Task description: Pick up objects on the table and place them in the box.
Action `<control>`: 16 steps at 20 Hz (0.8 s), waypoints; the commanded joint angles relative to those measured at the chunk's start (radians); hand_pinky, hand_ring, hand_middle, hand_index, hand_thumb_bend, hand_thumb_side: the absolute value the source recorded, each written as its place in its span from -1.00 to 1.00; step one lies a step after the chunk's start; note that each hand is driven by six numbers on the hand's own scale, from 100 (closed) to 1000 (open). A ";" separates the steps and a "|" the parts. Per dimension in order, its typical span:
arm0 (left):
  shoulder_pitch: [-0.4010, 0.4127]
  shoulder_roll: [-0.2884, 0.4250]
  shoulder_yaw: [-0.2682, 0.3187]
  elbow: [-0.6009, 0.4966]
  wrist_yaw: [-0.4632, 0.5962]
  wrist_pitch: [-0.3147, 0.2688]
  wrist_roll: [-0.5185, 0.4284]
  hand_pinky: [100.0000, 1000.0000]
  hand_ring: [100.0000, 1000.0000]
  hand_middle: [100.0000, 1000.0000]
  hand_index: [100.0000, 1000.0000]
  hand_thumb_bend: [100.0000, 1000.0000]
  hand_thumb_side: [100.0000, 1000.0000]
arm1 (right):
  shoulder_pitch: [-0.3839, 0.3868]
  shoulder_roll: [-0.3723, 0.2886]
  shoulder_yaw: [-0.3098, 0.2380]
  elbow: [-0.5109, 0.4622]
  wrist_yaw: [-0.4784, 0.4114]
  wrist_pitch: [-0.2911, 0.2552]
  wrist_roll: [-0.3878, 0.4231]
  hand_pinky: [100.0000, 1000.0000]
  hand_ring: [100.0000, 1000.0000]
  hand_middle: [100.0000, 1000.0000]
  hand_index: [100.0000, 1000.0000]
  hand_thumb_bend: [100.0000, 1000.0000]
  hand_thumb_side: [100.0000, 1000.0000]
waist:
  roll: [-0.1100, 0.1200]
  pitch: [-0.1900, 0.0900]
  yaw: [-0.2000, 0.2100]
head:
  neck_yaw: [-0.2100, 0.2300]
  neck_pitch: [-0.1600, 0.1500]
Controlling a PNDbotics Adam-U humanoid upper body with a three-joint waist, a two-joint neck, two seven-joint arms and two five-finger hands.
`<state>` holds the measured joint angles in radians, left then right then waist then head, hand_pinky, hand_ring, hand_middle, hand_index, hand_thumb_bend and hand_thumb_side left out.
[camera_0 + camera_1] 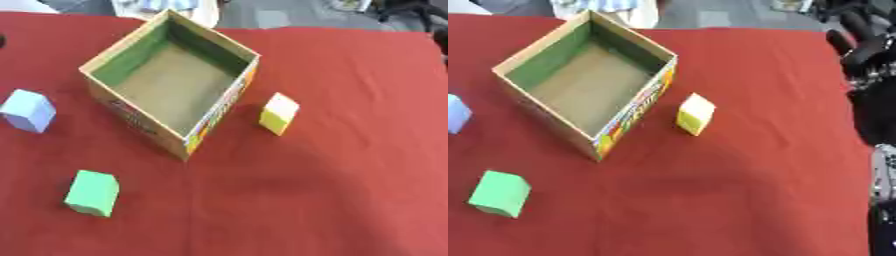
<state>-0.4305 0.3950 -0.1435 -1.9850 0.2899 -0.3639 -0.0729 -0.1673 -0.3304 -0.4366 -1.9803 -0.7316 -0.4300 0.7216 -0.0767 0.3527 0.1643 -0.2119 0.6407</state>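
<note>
fingers: state could not be told; right arm [877, 100] at right edge, nearest yellow block [695, 114], just right of box [632, 107].

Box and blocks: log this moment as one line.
box: open, empty | yellow block: right of box | green block, blue block: left, on table | robot hand: at right edge

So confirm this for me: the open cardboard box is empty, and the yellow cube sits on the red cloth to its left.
Wrong side. In the left eye view the yellow cube sits on the red cloth to the right of the empty open cardboard box.
</note>
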 commanded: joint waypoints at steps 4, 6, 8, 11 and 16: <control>-0.010 0.019 0.002 -0.015 0.000 0.000 -0.005 0.68 0.67 0.50 0.62 -1.00 0.06 | -0.005 -0.023 -0.004 -0.020 0.001 -0.009 0.014 1.00 1.00 0.18 0.90 -1.00 -0.18 | -0.010 -0.011 -0.001 | -0.001 -0.010; -0.010 0.019 0.002 -0.015 0.000 0.000 -0.005 0.68 0.67 0.50 0.62 -1.00 0.06 | -0.004 -0.023 -0.004 -0.020 0.001 -0.009 0.015 1.00 1.00 0.18 0.90 -1.00 -0.18 | -0.010 -0.011 -0.001 | -0.001 -0.010; -0.010 0.020 0.003 -0.015 0.000 0.000 -0.004 0.68 0.67 0.50 0.62 -1.00 0.06 | -0.004 -0.023 -0.004 -0.020 0.001 -0.009 0.015 1.00 1.00 0.18 0.90 -1.00 -0.18 | -0.010 -0.011 0.001 | -0.003 -0.011; -0.012 0.020 0.006 -0.015 0.003 -0.002 -0.001 0.68 0.67 0.50 0.62 -1.00 0.06 | -0.005 -0.025 -0.007 -0.020 -0.002 -0.011 0.011 1.00 1.00 0.19 0.89 -1.00 -0.18 | -0.011 -0.012 0.005 | -0.002 -0.020; -0.017 0.024 0.013 -0.015 0.008 -0.005 0.007 0.67 0.67 0.49 0.62 -1.00 0.06 | -0.006 -0.047 -0.013 -0.020 -0.008 -0.024 0.000 1.00 1.00 0.21 0.90 -1.00 -0.18 | -0.013 -0.015 0.010 | 0.004 -0.029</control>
<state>-0.4329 0.3953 -0.1423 -1.9850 0.2932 -0.3677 -0.0706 -0.1668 -0.3417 -0.4384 -1.9803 -0.7326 -0.4388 0.7147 -0.0767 0.3527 0.1732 -0.2108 0.6266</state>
